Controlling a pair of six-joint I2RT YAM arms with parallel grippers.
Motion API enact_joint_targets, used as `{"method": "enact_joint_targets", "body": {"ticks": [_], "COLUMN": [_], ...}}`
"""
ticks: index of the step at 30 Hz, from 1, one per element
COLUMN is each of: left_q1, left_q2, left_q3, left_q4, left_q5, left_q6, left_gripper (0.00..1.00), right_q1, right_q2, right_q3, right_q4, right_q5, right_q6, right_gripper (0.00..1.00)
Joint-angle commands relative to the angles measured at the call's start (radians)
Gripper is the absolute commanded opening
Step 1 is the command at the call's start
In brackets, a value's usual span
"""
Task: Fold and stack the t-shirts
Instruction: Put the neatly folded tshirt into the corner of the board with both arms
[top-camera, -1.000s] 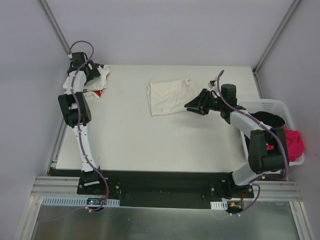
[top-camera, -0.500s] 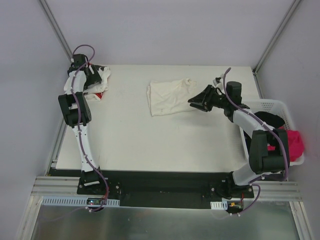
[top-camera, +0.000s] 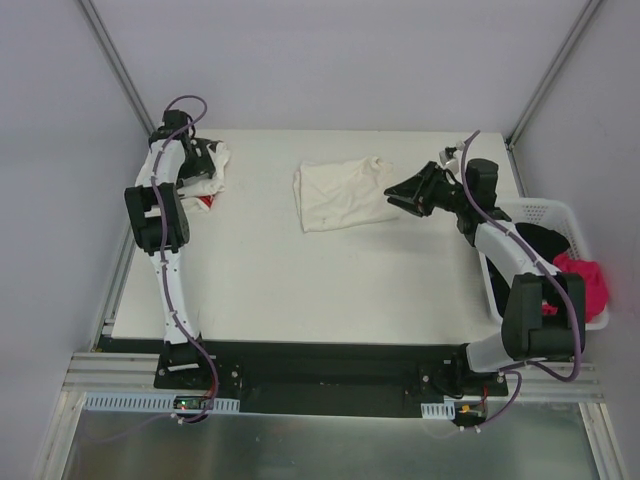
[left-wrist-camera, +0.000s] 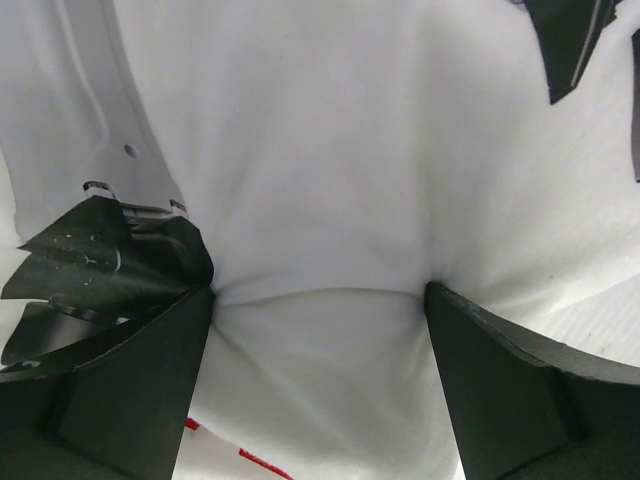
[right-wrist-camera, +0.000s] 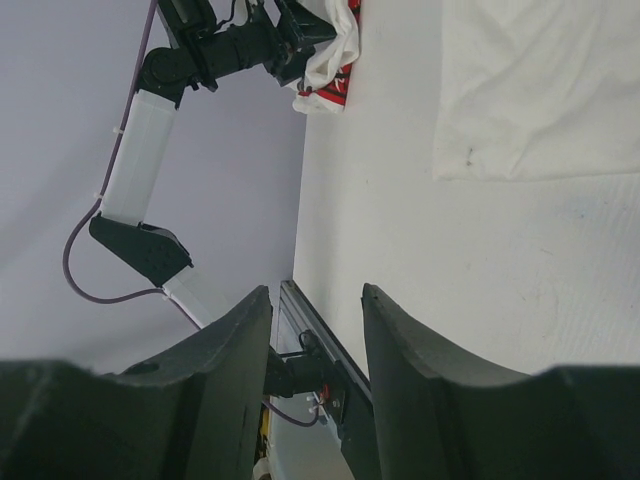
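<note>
The star-print t-shirt (top-camera: 214, 166) lies crumpled at the table's far left corner, with a red mark at its near edge. My left gripper (top-camera: 199, 160) is down on it. In the left wrist view its jaws (left-wrist-camera: 320, 295) stand wide open, both fingers dug into white cloth (left-wrist-camera: 330, 150) that bulges between them. The cream-white t-shirt (top-camera: 338, 193) lies folded flat at the far middle. My right gripper (top-camera: 400, 191) hovers just right of it, open and empty (right-wrist-camera: 315, 292); the cream t-shirt (right-wrist-camera: 540, 90) shows ahead of it.
A white perforated basket (top-camera: 545, 208) stands off the table's right edge, holding a black cloth (top-camera: 535, 245) and a pink cloth (top-camera: 587, 285). Metal frame posts rise at both far corners. The table's front rail (right-wrist-camera: 320, 330) shows beyond my right fingers.
My right gripper has drawn back to the right, away from the cream t-shirt's edge. My left arm has swung a little right over the star-print t-shirt, which has shifted slightly rightward.
</note>
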Motion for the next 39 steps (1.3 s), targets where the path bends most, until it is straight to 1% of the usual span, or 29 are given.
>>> {"method": "enact_joint_targets", "body": {"ticks": [1, 3, 4, 6, 12, 13, 20, 22, 24, 27, 32, 36, 39], "left_q1": [-0.107, -0.158, -0.160, -0.225, -0.322, -0.351, -0.460, -0.476, -0.494, -0.515, -0.543, -0.562, -0.563], "left_q2": [-0.052, -0.063, -0.069, -0.075, -0.080, -0.075, -0.060, -0.054, -0.043, -0.031, -0.037, -0.062, -0.077], "left_q3": [-0.079, -0.088, -0.088, -0.091, -0.102, -0.102, -0.100, -0.093, -0.068, -0.056, -0.074, -0.105, -0.119], "left_q4": [-0.177, -0.179, -0.182, -0.187, -0.193, -0.194, -0.194, -0.193, -0.194, -0.193, -0.191, -0.168, -0.156], "left_q5": [0.003, -0.004, 0.003, 0.016, 0.043, 0.042, 0.045, 0.045, 0.077, 0.071, 0.077, 0.069, 0.057], "left_q6": [0.037, 0.037, 0.042, 0.039, 0.027, 0.027, 0.002, -0.009, -0.015, -0.021, -0.032, -0.039, -0.027], "left_gripper": [0.86, 0.86, 0.87, 0.86, 0.86, 0.86, 0.86, 0.86, 0.86, 0.86, 0.86, 0.86, 0.87], "right_q1": [-0.019, -0.022, -0.024, -0.027, -0.037, -0.040, -0.054, -0.057, -0.060, -0.065, -0.073, -0.103, -0.103], "right_q2": [-0.061, -0.069, -0.075, -0.081, -0.112, -0.118, -0.150, -0.165, -0.175, -0.167, -0.124, -0.070, -0.075], "right_q3": [-0.001, -0.010, -0.011, -0.020, -0.047, -0.050, -0.086, -0.096, -0.116, -0.137, -0.152, -0.155, -0.171], "right_q4": [0.069, 0.083, 0.083, 0.088, 0.094, 0.094, 0.092, 0.092, 0.091, 0.086, 0.039, 0.031, 0.031], "right_q5": [-0.025, -0.025, -0.026, -0.025, -0.022, -0.023, -0.017, -0.011, 0.000, 0.010, 0.040, 0.044, 0.049], "right_q6": [0.044, 0.053, 0.056, 0.061, 0.064, 0.069, 0.069, 0.064, 0.056, 0.035, -0.022, -0.045, -0.049], "right_gripper": [0.45, 0.45, 0.45, 0.45, 0.46, 0.46, 0.46, 0.47, 0.48, 0.50, 0.52, 0.52, 0.52]}}
